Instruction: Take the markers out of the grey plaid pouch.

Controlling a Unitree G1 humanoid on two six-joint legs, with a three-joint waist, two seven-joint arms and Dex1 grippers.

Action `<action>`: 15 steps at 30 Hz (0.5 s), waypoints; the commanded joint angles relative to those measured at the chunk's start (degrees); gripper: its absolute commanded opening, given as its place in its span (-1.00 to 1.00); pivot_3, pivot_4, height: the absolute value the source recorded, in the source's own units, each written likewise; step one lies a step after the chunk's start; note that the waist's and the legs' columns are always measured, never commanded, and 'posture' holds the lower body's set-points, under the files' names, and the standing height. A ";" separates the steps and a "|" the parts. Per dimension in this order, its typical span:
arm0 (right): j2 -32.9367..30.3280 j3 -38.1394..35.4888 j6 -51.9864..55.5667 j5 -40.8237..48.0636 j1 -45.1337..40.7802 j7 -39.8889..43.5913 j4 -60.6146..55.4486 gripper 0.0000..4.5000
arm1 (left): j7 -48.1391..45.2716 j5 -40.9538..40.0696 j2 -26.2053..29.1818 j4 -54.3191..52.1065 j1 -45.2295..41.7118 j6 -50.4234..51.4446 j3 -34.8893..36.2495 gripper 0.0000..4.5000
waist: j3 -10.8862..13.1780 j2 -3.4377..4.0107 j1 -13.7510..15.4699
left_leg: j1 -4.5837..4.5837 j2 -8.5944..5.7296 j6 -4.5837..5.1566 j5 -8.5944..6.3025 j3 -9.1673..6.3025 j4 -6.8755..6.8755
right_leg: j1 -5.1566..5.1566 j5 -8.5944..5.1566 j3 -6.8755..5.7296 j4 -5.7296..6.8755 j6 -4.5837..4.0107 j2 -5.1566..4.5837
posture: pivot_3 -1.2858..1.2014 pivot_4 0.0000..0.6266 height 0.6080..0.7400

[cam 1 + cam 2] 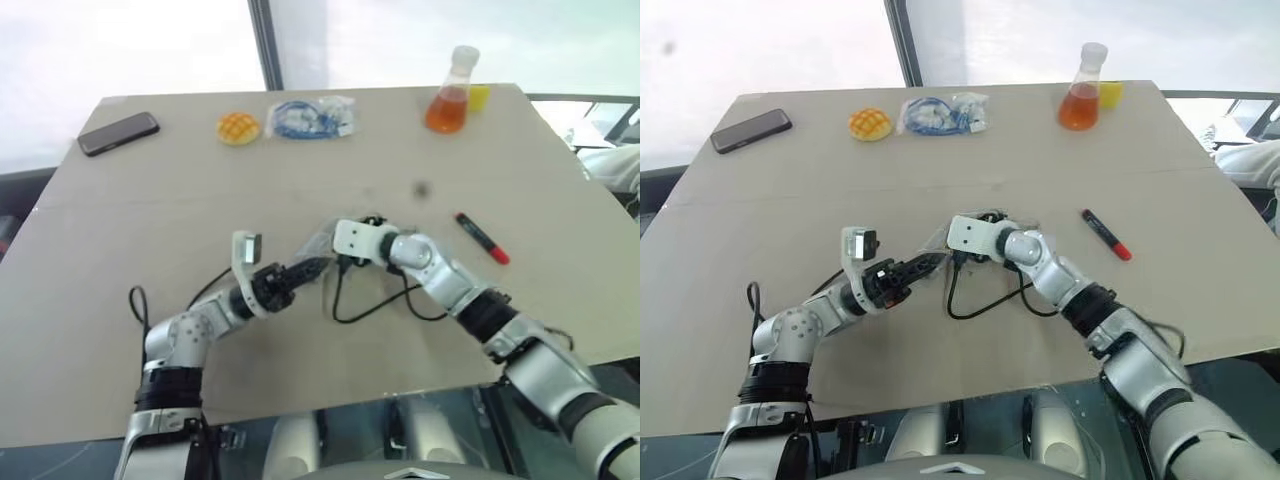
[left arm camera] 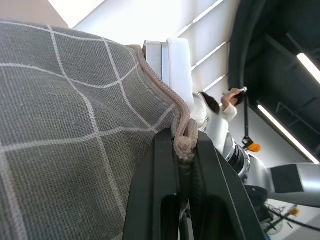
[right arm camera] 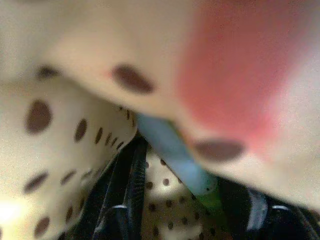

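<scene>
Your left gripper (image 2: 184,150) was clamped on the zipper edge of the grey plaid pouch (image 2: 75,140), holding it just above the table (image 1: 150,300) near its middle. Your right gripper (image 3: 170,200) was pushed inside the pouch mouth, against the dotted yellowish lining (image 3: 60,150); its fingers (image 3: 125,195) stood slightly apart around a light blue marker (image 3: 172,157) with a green end, though you could not tell whether they were gripping it. One red-ended marker (image 1: 482,237) already lay on the table, to the right of the pouch and well apart from it. A flask of orange liquid (image 1: 450,95), a bagged blue cable (image 1: 310,117), a yellow bun-shaped object (image 1: 238,128) and a phone (image 1: 118,133) sat along the far edge.
</scene>
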 commanded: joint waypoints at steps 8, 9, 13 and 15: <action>-8.85 -8.41 9.04 1.23 12.92 9.46 -27.02 -0.80 | 1.01 2.70 -3.22 -2.73 -0.82 -8.81 0.42 -1.00 | -0.03 -0.02 0.82 | -0.13 -0.05 0.00 0.00 0.02 -0.07 | -0.07 0.04 0.05 -0.05 -0.07 -0.10 | 0.03 -0.52 1.00; -9.69 -9.47 12.36 3.10 13.98 11.81 -31.84 -0.80 | 1.28 4.43 -3.39 -1.70 -1.32 -11.43 0.27 -1.00 | -0.03 -0.02 0.91 | -0.18 -0.06 0.00 0.00 0.01 -0.07 | -0.12 0.04 0.03 -0.06 -0.07 -0.10 | 0.03 -0.52 1.00; -12.58 -15.21 30.56 12.73 17.11 19.42 -49.42 -0.80 | 0.78 10.38 -3.16 2.07 -3.15 -19.95 -0.71 -1.00 | 0.02 0.04 1.70 | -0.26 -0.05 0.00 0.00 -0.02 -0.07 | -0.21 0.04 0.00 -0.06 -0.07 -0.06 | 0.03 -0.52 1.00; -13.98 -17.46 39.04 16.05 18.46 21.14 -54.88 -0.80 | -0.20 13.97 -2.85 3.23 -3.55 -24.74 -2.07 -1.00 | 0.02 0.04 1.76 | -0.29 -0.05 0.00 -0.01 -0.01 -0.06 | -0.23 0.03 -0.02 -0.09 -0.07 -0.07 | 0.03 -0.52 1.00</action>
